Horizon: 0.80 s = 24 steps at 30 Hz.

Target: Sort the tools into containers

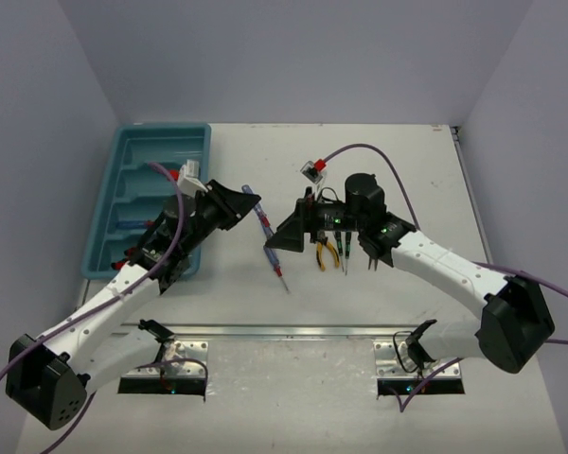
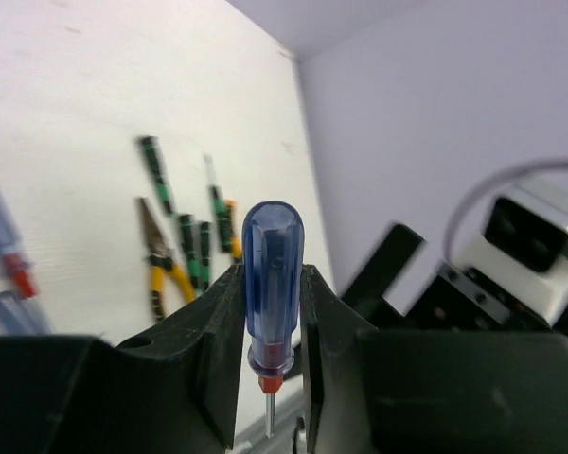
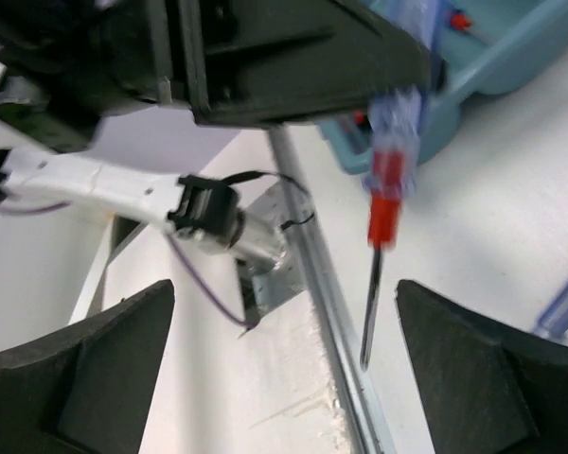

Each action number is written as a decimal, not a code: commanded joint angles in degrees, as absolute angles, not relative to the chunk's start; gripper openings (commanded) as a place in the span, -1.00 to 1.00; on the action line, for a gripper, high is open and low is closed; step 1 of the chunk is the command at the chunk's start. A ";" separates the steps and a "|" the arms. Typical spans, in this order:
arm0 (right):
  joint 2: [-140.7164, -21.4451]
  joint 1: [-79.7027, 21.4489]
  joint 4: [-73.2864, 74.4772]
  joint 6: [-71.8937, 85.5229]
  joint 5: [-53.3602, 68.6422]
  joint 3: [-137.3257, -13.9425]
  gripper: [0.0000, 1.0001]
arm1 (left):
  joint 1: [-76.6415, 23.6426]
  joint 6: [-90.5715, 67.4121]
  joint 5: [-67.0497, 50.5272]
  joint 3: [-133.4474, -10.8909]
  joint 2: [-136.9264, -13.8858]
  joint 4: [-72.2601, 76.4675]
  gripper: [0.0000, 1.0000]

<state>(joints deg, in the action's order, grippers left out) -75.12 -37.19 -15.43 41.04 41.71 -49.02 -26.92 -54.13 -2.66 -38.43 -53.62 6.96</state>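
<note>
My left gripper (image 2: 272,312) is shut on a blue-handled screwdriver (image 2: 272,274) near its red collar, shaft pointing toward the near edge. The same screwdriver (image 3: 386,199) hangs in front of my right gripper (image 3: 284,288), whose fingers (image 3: 85,378) stand wide apart and touch nothing. In the top view the left gripper (image 1: 250,201) and right gripper (image 1: 273,244) face each other at mid-table. Yellow-handled pliers (image 1: 327,253) and thin green screwdrivers (image 1: 345,253) lie under the right wrist. The teal tray (image 1: 161,130) sits far left, with a few tools in its compartments.
More blue screwdrivers (image 2: 2,232) lie on the table below the grippers, one also at the right wrist view's edge (image 3: 563,303). A metal rail (image 1: 293,331) crosses the near side. A small white-and-red block (image 1: 312,168) and purple cables sit behind the right arm.
</note>
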 commanded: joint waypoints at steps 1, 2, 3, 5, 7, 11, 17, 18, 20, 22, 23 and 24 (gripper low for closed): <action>-70.07 -34.91 -1.28 36.41 23.16 -51.67 0.98 | -16.45 -54.57 19.73 -47.88 -53.26 -15.93 -1.00; -69.56 -34.65 4.01 36.06 19.35 -51.84 0.98 | -13.00 -54.50 19.61 -47.82 -53.10 -16.57 -1.00; -68.95 -34.38 6.34 36.04 15.66 -51.77 0.98 | -9.57 -54.25 19.11 -47.81 -53.00 -16.53 -1.00; -66.90 -34.05 8.47 35.76 9.53 -50.69 0.98 | -1.23 -54.09 17.94 -48.60 -53.59 -17.69 -1.00; -64.77 -34.01 9.41 35.99 5.63 -48.62 0.98 | 6.73 -54.97 18.33 -50.64 -57.21 -20.09 -1.00; -64.18 -33.94 11.28 36.14 1.74 -47.85 0.98 | 13.87 -56.64 20.52 -54.13 -64.36 -22.39 -1.00; -67.23 -33.93 13.64 36.56 2.52 -48.93 0.98 | 16.63 -60.33 21.40 -56.43 -74.15 -21.87 -0.84; -67.72 -33.93 13.71 36.56 2.71 -48.87 0.98 | 16.69 -60.70 21.28 -56.99 -75.40 -22.61 -0.74; -68.91 -33.93 13.54 37.07 2.34 -48.81 0.98 | 16.70 -61.62 20.66 -56.40 -75.81 -22.03 -0.50; -70.84 -33.93 13.54 38.13 1.72 -49.22 0.98 | 16.70 -62.18 20.27 -55.22 -75.03 -21.34 -0.12; -72.28 -33.94 13.55 38.88 1.50 -49.71 0.98 | 16.70 -62.44 20.22 -54.63 -74.49 -20.99 0.08; -73.62 -34.01 13.71 39.25 1.51 -50.26 0.98 | 16.70 -62.78 20.22 -54.21 -74.06 -20.83 0.10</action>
<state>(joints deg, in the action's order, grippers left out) -69.95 -33.89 14.09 37.40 3.74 -47.86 16.23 -60.37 20.18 -54.01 -77.12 -23.35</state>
